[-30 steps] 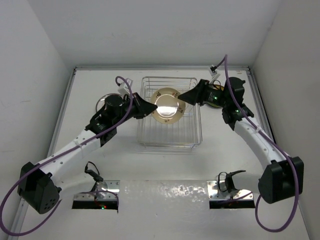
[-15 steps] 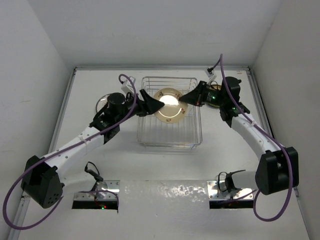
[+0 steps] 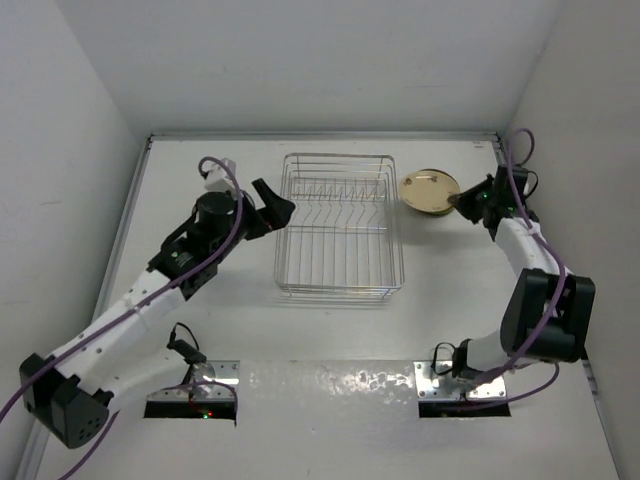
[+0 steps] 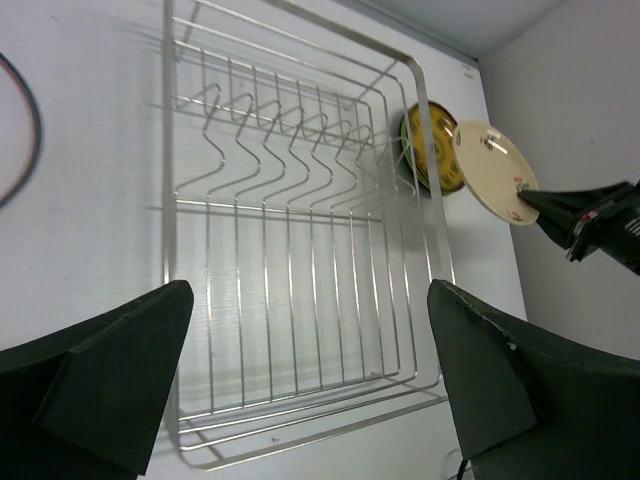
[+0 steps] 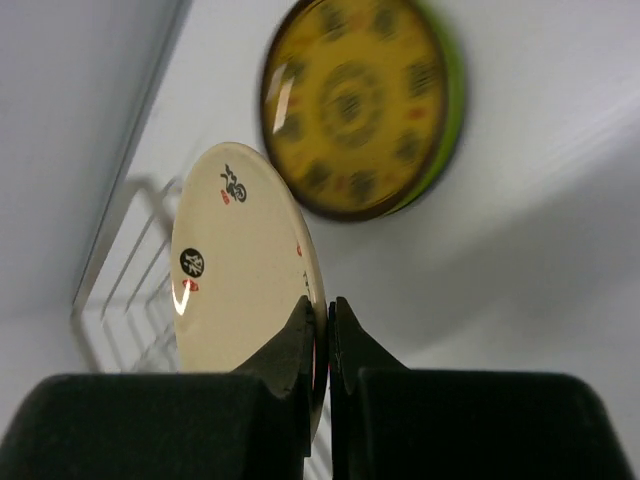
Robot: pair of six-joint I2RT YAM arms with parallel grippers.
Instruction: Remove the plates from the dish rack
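The silver wire dish rack [image 3: 392, 232] stands mid-table with no plates in its prongs. My right gripper [image 3: 462, 201] is shut on the rim of a cream plate [image 3: 430, 190], holding it tilted just right of the rack. In the right wrist view the cream plate [image 5: 240, 270] is pinched between the fingers [image 5: 328, 320], above a yellow plate with a green rim [image 5: 355, 105] lying flat on the table. My left gripper [image 3: 275, 208] hovers at the rack's left side, open and empty. Its wrist view shows the rack [image 4: 166, 180], both plates [image 4: 492, 170] and its wide-apart fingers [image 4: 308, 300].
White walls close the table on the left, back and right; the right wall is near the plates. Two metal base plates [image 3: 195, 390] [image 3: 460, 385] sit at the near edge. A purple cable [image 3: 215, 165] loops over the left arm.
The left gripper opened, let go of the plate and drew back left, high above the rack. The right gripper shut on the cream plate and carried it right and down from above the rack.
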